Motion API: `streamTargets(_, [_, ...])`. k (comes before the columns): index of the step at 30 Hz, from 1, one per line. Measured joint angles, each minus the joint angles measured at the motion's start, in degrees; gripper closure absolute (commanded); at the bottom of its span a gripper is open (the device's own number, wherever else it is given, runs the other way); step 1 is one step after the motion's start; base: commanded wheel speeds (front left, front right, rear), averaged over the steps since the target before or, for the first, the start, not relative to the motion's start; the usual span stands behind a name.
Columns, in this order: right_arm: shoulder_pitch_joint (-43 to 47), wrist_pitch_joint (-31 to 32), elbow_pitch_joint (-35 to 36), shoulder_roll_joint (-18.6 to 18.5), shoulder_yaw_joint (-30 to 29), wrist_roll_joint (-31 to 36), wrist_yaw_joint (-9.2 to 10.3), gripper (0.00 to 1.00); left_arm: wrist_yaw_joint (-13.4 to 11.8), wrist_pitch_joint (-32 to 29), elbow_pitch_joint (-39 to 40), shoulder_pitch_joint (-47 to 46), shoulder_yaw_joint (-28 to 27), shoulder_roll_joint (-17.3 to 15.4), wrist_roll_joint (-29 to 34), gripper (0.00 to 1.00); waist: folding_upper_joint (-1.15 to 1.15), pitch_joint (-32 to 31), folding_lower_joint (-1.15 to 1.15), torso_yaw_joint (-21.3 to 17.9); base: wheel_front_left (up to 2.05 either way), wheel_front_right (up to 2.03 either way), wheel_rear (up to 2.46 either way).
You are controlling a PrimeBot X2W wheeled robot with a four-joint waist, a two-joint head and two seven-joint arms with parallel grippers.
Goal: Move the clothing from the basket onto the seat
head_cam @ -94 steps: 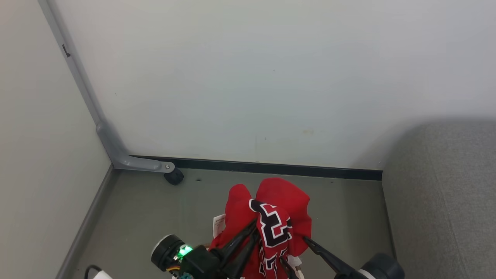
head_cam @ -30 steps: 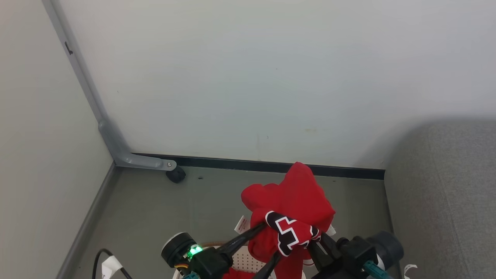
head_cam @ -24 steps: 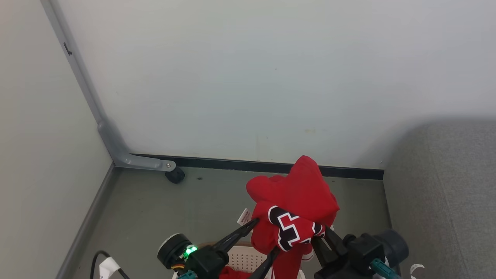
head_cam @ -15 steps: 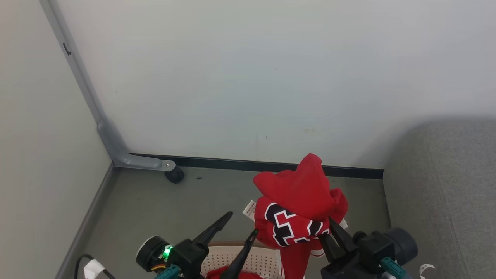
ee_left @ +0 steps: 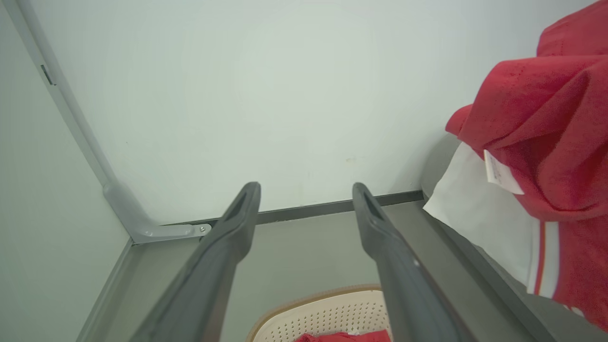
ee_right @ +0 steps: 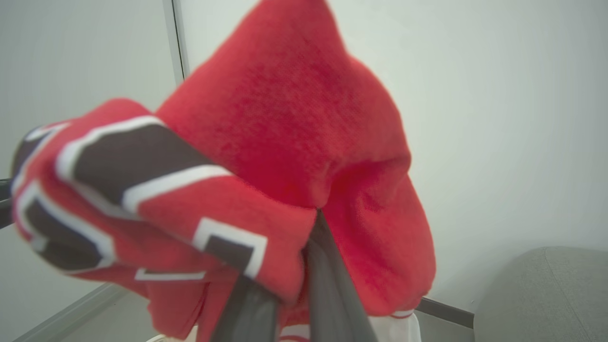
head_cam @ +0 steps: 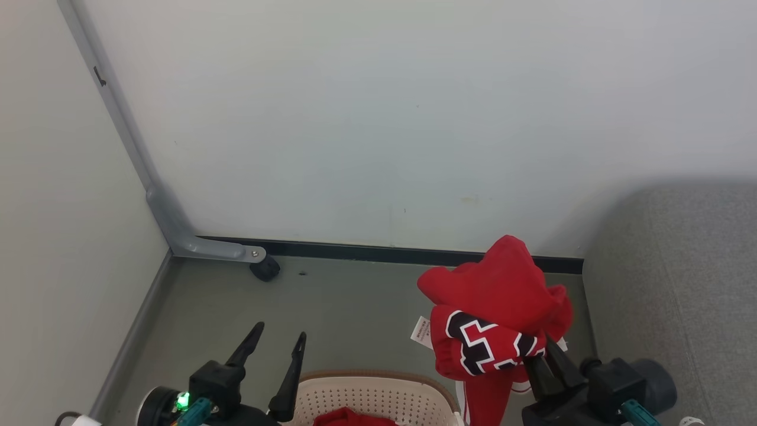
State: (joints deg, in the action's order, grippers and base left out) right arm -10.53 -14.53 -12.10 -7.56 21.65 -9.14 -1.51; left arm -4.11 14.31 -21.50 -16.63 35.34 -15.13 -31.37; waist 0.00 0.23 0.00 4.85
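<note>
R hand (head_cam: 541, 358) pressed together, pinching a bunched red garment (head_cam: 497, 307) w/ black-white block lettering. The cloth mounds up over the fingertips and drapes down both sides of them; its white tag (head_cam: 421, 331) hangs off to the hand's left. L hand (head_cam: 280, 331) spread wide, empty, well apart from the cloth. Basket (head_cam: 378, 390) sits low between the two hands, w/ a second red piece (head_cam: 349, 419) inside. Seat (head_cam: 680, 284) lies near, to the right of R hand.

Handling, my read: light, soft, limp, nothing to break. Folds will sag and swing. The pinch has one fold only, so a jerk could slip it; the hanging tail may catch the basket rim. For the piece in the basket, grab a thick bunch near the mid, not hem or tag.
</note>
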Motion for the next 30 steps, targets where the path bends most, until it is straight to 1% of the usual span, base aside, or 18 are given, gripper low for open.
streamTargets(5, [1.7, 0.0, 1.1, -0.1, -1.5, -1.0, 0.57, 1.0, -1.0, 0.0, -0.9, 2.3, -3.4, 0.0, 0.0, 0.0, 0.0, -0.2, 0.0, -0.1, 0.0, 0.0, 0.0])
streamTargets(7, [2.3, 0.0, 1.5, -0.1, -2.1, -1.1, 0.62, 1.0, -1.2, 0.0, -1.0, 3.5, -4.2, 0.1, 0.3, 0.0, 0.0, -0.3, 0.0, -0.2, 0.0, 0.0, 0.0])
streamTargets(9, [3.0, 0.0, 2.1, -0.1, -2.7, -1.3, 1.08, 1.0, -1.4, 0.0, -0.9, 4.7, -4.7, 0.2, 0.9, 0.0, 0.0, -0.4, 0.0, -0.2, 0.0, 0.0, 0.0])
streamTargets(12, [3.8, 0.0, 2.6, -0.3, -3.1, -1.0, 1.6, 1.0, -2.0, 0.0, -0.5, 6.7, -7.0, 1.5, 1.1, 0.0, 0.0, -0.6, 0.0, -0.2, 0.0, 0.0, 0.0])
streamTargets(13, [4.6, 0.0, 3.1, -0.3, -3.5, -0.9, 2.12, 1.0, -2.0, 0.0, -0.1, 7.9, -8.2, 2.0, 2.0, 0.0, 0.0, -0.7, 0.0, -0.2, 0.0, 0.0, 0.0])
streamTargets(15, [5.9, 0.0, 4.0, -0.3, -4.8, -1.0, 2.93, 1.0, -2.4, 0.0, 0.2, 8.5, -9.0, 2.7, 3.2, 0.0, 0.0, -0.8, 0.0, 0.0, 0.0, 0.0, 0.0])
streamTargets(18, [7.4, 0.0, 4.7, -0.2, -5.7, -1.3, 3.55, 1.0, -2.4, 0.0, 0.9, 9.2, -10.2, 3.5, 3.9, 0.0, 0.0, -0.9, 0.0, 0.2, 0.0, 0.0, 0.0])
streamTargets(24, [8.2, 0.0, 5.9, 0.0, -6.9, -1.5, 3.78, 1.0, -2.4, 0.0, 1.7, 9.9, -11.5, 4.6, 6.4, 0.0, 0.0, -1.0, 0.0, 0.3, 0.0, 0.0, 0.0])
streamTargets(30, [8.8, 0.0, 6.6, 0.0, -7.6, -1.5, 3.79, 1.0, -2.4, 0.0, 2.5, 9.9, -13.0, 4.9, 7.4, 0.0, 0.0, -1.0, 0.0, 0.0, 0.0, 0.0, 0.0])
